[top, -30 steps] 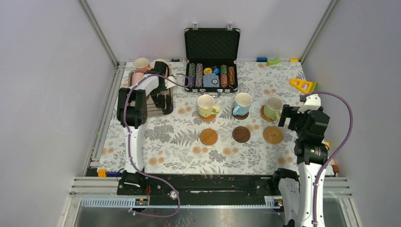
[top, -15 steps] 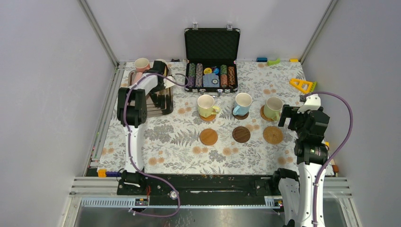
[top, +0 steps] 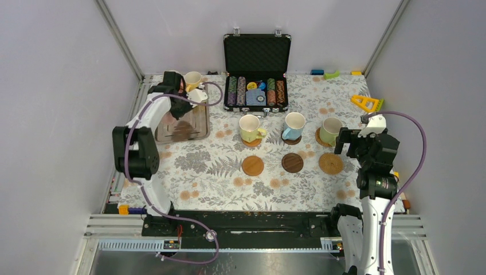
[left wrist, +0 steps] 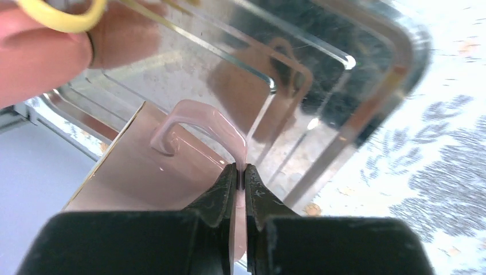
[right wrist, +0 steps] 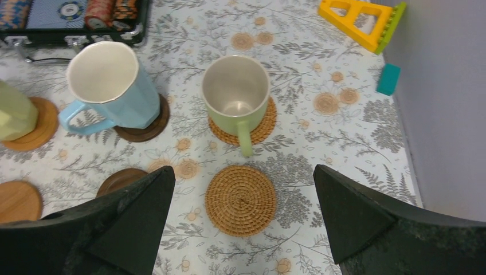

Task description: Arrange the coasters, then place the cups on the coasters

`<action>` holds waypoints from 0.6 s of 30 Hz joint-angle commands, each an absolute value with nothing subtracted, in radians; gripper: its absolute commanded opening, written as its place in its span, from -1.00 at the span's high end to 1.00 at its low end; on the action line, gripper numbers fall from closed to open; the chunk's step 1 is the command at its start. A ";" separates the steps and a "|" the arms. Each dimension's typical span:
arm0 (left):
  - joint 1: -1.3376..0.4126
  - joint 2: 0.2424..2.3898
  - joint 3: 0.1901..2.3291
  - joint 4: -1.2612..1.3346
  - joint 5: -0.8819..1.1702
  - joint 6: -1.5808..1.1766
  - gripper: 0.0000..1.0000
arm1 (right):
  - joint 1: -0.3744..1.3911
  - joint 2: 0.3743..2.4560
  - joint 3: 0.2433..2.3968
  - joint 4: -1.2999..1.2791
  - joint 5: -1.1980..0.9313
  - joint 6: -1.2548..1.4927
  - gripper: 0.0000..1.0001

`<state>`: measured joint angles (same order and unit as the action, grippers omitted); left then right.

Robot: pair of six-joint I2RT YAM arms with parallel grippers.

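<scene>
Pink ceramic fills the lower left of the left wrist view. The pink mug has its handle pinched between the tips of the left pincer, which is closed tight on it. Beyond the mug lies the silver tray. A second pink cup shows blurred in the upper left corner, with a yellow mug handle above it. Whether the gripped mug rests on the tray cannot be told. In the top view this arm reaches to the upper left of the bench, next to a cream cup at the tray's upper edge.

Across the middle of the top view three mugs stand in a row, each on a coaster. The yellow mug is on a tan coaster, the blue mug on a dark coaster, and the green mug on a woven coaster. Below that row lie three uncovered discs: a bare tan coaster, a bare dark coaster and a bare woven coaster.

The right pincer hangs above the bare woven coaster with its jaws spread wide, gripping nothing. An open black chip case sits above the row, and a yellow toy lies at the upper right.
</scene>
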<state>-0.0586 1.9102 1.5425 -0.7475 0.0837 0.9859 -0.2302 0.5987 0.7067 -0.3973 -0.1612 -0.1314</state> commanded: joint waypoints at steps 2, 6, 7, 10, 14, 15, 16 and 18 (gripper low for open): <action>-0.063 1.678 1.469 -0.744 0.292 0.997 1.00 | -0.235 0.596 0.717 -0.366 -0.412 -0.127 -0.98; -0.062 1.583 1.419 -0.812 0.409 1.019 1.00 | -0.233 0.627 0.757 -0.380 -0.723 -0.120 -0.92; -0.063 1.565 1.417 -0.840 0.445 1.031 1.00 | -0.232 0.639 0.772 -0.381 -0.820 -0.123 -0.91; -0.064 1.513 1.431 -0.961 0.571 1.071 1.00 | -0.225 0.678 0.818 -0.324 -1.009 -0.097 -0.90; -0.100 1.458 1.444 -1.092 0.676 1.111 1.00 | -0.155 0.736 0.905 -0.297 -1.056 -0.152 -0.90; -0.115 1.440 1.442 -1.115 0.693 1.117 1.00 | -0.119 0.748 0.922 -0.300 -1.044 -0.182 -0.91; -0.132 1.423 1.439 -1.140 0.710 1.125 1.00 | -0.079 0.756 0.937 -0.302 -1.037 -0.211 -0.91; -0.173 1.389 1.431 -1.193 0.734 1.142 1.00 | 0.009 0.779 0.956 -0.302 -1.028 -0.259 -0.91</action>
